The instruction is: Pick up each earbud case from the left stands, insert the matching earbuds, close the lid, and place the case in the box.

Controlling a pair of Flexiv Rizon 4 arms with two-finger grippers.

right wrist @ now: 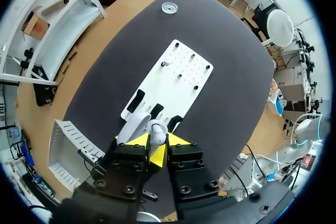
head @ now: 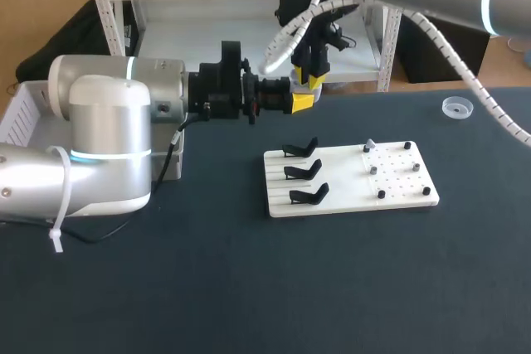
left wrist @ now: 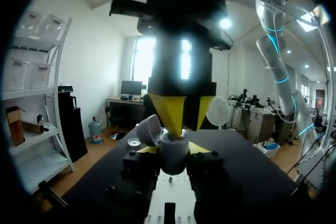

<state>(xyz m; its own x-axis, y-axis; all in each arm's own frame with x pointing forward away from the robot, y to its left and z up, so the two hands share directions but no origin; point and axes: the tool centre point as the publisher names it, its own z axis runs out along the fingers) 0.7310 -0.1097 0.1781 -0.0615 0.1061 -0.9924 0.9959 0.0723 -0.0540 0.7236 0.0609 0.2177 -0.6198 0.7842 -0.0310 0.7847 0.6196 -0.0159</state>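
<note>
Soft, even light from overhead fills the head view. The dark table (head: 249, 288) takes it without glare, the white board (head: 398, 173) is bright, and the stands (head: 303, 173) throw only faint shadows. The left arm (head: 108, 147) has a mild sheen on its shell. In the left wrist view daylight comes from behind, so the right gripper (left wrist: 184, 121) is a dark shape with bright flare spots, and straight lines bow near the rim. The right wrist view is evenly lit, with the same bowing.

Layout on the worktop (head: 332, 288)
We log the board (head: 340, 173) mid-worktop: three stands (head: 303, 172) on its left half, pegs (head: 373, 170) on its right; dish (head: 457, 107) behind right; box (head: 21, 118) at left edge.
</note>
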